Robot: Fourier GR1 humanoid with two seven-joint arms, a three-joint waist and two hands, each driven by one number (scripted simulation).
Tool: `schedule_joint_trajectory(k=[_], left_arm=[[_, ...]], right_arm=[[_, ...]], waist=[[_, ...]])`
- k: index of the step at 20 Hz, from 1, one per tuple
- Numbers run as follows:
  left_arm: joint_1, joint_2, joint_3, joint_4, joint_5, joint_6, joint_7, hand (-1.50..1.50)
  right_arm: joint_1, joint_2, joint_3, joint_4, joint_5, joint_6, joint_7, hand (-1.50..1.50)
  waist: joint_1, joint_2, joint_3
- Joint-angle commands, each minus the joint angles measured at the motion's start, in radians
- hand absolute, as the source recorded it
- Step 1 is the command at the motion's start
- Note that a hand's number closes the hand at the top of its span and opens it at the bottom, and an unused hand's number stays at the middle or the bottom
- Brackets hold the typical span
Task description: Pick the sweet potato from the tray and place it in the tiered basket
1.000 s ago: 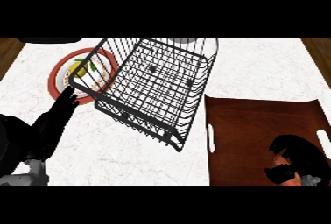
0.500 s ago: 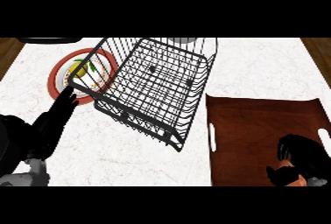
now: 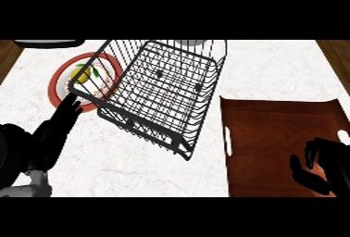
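Head view: over the last second the right hand (image 3: 322,167) had slid a little toward the near right corner of the tray (image 3: 273,125), while the basket (image 3: 164,88) and left hand (image 3: 58,127) had not moved. That suggested the pick was under way, not finished. The sweet potato showed in part on the tray, between the right hand's fingers, and whether that hand had closed on it could not be told. The left hand lay released, fingers straight, tips just beside the basket's lower rim and the plate (image 3: 54,83).
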Motion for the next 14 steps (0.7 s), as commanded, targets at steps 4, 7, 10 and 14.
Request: schedule_joint_trajectory(k=[4,7,10,14], left_arm=[[0.015,-0.007,0.007,0.018,-0.003,-0.003,-0.027,0.0],[0.035,-0.001,-0.004,-0.024,-0.003,-0.017,-0.004,0.0],[0.02,-0.015,0.012,0.025,-0.012,-0.029,-0.057,0.0],[-0.002,-0.008,0.016,0.027,-0.015,-0.038,-0.042,0.0]], right_arm=[[-0.032,0.093,-0.068,-0.319,-0.186,-0.109,-0.058,1.5],[0.059,0.083,-0.056,-0.519,-0.226,-0.054,-0.032,1.5],[-0.067,0.094,-0.068,-0.493,-0.246,0.029,0.033,1.5],[-0.218,0.101,-0.005,-0.625,-0.266,0.192,0.257,1.5]], waist=[[-0.01,-0.004,-0.001],[-0.01,-0.004,-0.001],[0.014,0.005,0.0],[0.018,0.006,-0.001]])
